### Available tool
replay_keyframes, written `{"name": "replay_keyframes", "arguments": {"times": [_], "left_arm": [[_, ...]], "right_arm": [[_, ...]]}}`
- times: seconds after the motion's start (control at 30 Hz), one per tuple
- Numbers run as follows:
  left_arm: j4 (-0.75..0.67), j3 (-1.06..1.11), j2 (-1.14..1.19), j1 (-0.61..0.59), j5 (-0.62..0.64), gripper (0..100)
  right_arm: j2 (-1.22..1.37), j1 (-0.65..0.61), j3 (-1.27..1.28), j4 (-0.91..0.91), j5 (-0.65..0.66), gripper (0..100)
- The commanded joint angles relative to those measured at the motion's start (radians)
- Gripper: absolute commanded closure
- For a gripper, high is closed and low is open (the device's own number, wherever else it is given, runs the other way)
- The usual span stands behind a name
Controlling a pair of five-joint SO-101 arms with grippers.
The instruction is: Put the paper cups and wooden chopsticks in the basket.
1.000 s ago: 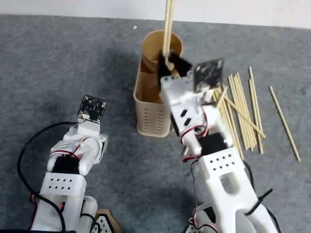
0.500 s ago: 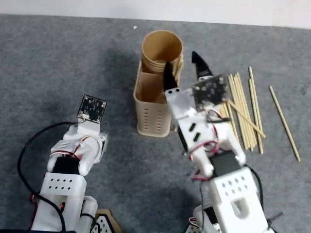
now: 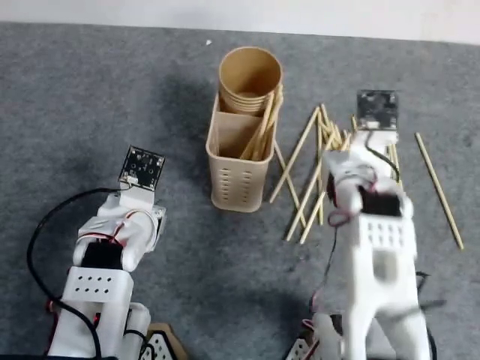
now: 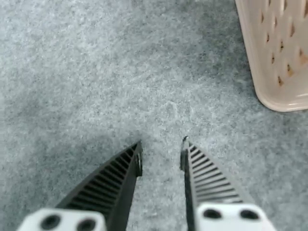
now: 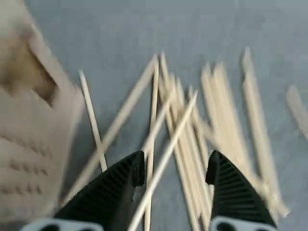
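Moved: the right arm (image 3: 379, 232) has swung off the basket (image 3: 235, 176) to its 3 o'clock side. The bundle it held upright over the paper cups (image 3: 250, 73) a second ago now stands in the basket, and several sticks on the desk (image 3: 90, 90) have come into view near the basket.
Cups: the paper cups sit nested, mouth up, at the basket's 12 o'clock end.
Stowed: the basket chopsticks (image 3: 262, 133) lean with their top ends toward 1 o'clock, against the cup stack.
Loose: the loose chopsticks (image 3: 309, 174) lie flat at 3 o'clock of the basket. The nearest run from 7 to 1 o'clock, and one lone stick (image 3: 439, 191) lies apart, running 11 to 5.
Right: the right pincer (image 5: 175, 166) is spread and empty above the loose chopsticks.
Left: the left pincer (image 4: 161, 149) is spread and empty over bare desk, at 7 o'clock of the basket.
Views: the right wrist view shows several sticks running lengthwise under the gap between the tips. The left wrist view shows the basket's perforated wall.
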Motion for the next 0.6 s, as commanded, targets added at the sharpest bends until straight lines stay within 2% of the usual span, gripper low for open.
{"name": "replay_keyframes", "arguments": {"times": [0.0, 0.17, 0.27, 0.57], "left_arm": [[-0.017, -0.005, -0.008, 0.015, 0.005, 85], [-0.018, -0.005, -0.008, 0.013, 0.005, 85], [-0.018, -0.005, -0.008, 0.013, 0.005, 85], [-0.018, -0.005, -0.008, 0.013, 0.005, 85]], "right_arm": [[0.236, -0.035, -0.015, 0.005, -0.012, 79.3], [0.384, -0.13, -0.048, 0.001, -0.015, 78.9], [0.397, -0.133, -0.053, -0.008, -0.064, 78.9], [0.407, -0.131, -0.051, -0.028, -0.075, 78.9]]}}
